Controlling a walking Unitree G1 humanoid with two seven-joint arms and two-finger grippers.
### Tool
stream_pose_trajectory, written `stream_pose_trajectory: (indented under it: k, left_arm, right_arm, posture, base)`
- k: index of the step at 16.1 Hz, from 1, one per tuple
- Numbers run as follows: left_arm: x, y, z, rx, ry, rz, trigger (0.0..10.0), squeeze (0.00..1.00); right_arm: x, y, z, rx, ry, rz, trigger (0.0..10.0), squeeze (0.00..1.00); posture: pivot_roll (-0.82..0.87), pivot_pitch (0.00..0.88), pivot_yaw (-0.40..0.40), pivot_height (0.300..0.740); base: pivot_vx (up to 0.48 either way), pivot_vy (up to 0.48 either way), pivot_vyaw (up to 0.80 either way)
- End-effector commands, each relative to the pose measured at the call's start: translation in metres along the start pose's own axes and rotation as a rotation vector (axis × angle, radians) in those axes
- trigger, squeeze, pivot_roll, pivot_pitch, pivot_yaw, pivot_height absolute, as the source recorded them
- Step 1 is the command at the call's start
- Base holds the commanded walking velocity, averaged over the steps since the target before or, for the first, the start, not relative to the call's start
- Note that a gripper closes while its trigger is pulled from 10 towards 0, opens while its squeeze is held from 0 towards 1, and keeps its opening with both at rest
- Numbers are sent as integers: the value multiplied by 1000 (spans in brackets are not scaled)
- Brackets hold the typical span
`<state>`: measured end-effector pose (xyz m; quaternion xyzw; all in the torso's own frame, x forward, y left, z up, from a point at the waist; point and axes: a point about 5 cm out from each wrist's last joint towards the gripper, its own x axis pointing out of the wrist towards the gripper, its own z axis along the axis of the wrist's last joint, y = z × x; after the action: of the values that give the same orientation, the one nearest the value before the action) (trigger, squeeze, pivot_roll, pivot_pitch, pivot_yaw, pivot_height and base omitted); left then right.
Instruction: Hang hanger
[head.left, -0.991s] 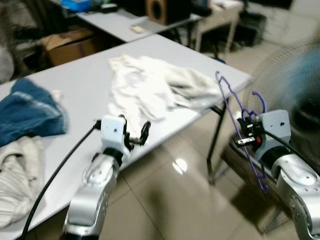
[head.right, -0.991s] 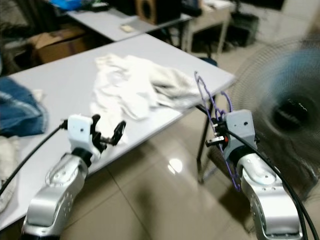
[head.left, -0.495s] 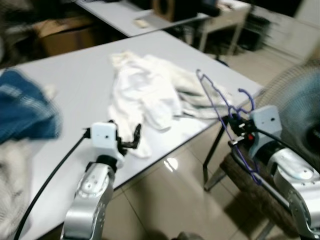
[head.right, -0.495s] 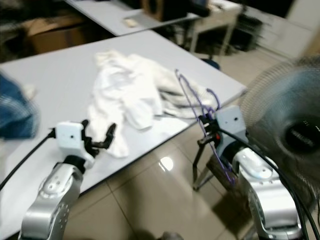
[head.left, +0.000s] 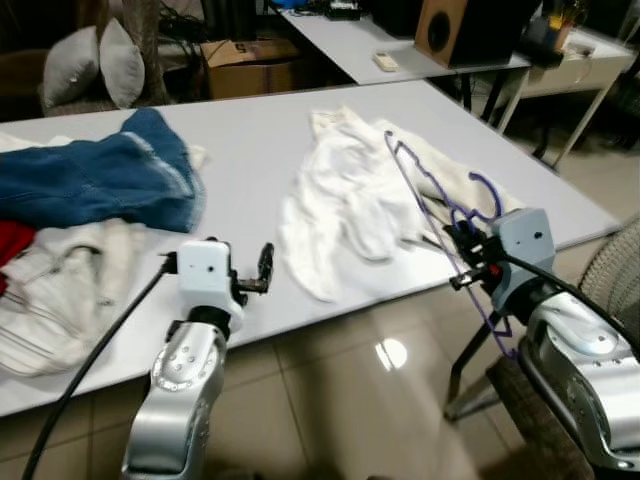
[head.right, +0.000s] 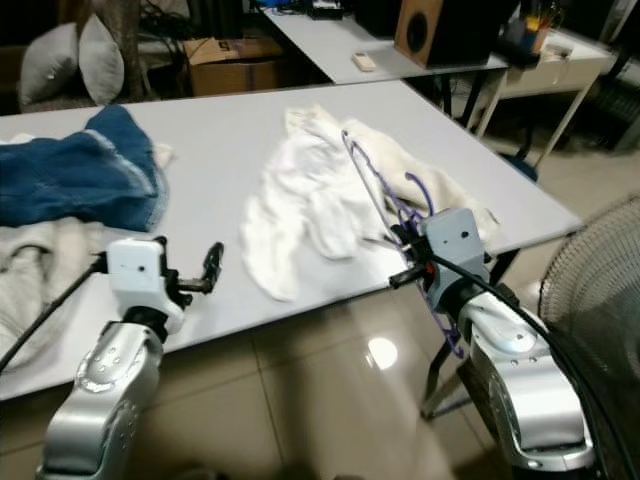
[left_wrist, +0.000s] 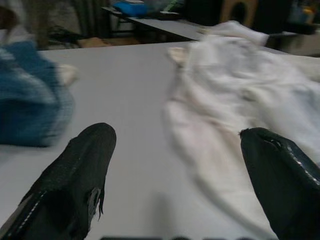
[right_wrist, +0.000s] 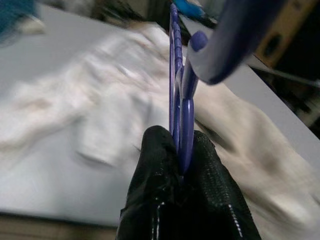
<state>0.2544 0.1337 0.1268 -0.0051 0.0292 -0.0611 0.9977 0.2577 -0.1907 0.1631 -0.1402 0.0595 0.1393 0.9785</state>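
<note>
**A:** Cluttered workroom, long white table (head.left: 250, 140) running across the near ground, and on it a white garment (head.left: 345, 195) in a heap at the middle, with blue jeans (head.left: 95, 180) and pale striped clothes (head.left: 50, 290) off to the left. Boxes, a speaker and more desks at the far side; a standing fan (head.right: 595, 300) on the near right.

**B:** And the hanger?

**A:** Purple hanger (head.left: 440, 205), pinched hard between the right gripper (head.left: 468, 262) fingers (right_wrist: 165, 165), held up at the table's near right edge, hook uppermost, frame slanting over the right side of the white garment. Off the table, by the look of it.

**B:** Left side?

**A:** Left gripper (head.left: 262, 268) poised over the near edge of the table, fingers (left_wrist: 80, 170) spread wide, nothing between them, aimed at the garment's near left fringe.

**B:** So, how far along?

**A:** Early, probably. Hanger picked up, that much done. No rail or hook seen anywhere to hang it on. Garment not on the hanger either. Left to do, likely: find a place, carry the hanger over, hook it on.
</note>
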Motion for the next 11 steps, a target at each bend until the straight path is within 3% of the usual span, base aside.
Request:
stream_pose_trajectory:
  k: [1,2,5,9,11]
  left_arm:
    - [3,-4,2,-5,2,-27,10000,804]
    - [4,-4,3,-2,-5,-30,10000,584]
    - [6,-3,5,6,-17,-63,10000,584]
    - [7,0,5,-1,-18,-64,10000,584]
    - [6,3,5,3,-19,-48,10000,584]
  right_arm:
    - [-2,-2,1,-15,-10,-32,10000,0]
    - [-3,1,-1,-1,-9,-40,10000,0]
    - [-7,7,-5,74,-1,-65,10000,0]
    - [-7,9,-5,72,-6,-66,10000,0]
    - [-5,9,-2,53,-22,-38,10000,0]
  posture:
    - [-216,27,-5,740]
    - [-216,27,-5,740]
    - [-217,29,16,740]
    - [-212,29,23,740]
    - [-204,27,20,740]
  base:
    - [0,0,0]
    - [0,0,0]
    - [0,0,-175]
    - [125,0,-728]
    - [266,0,0]
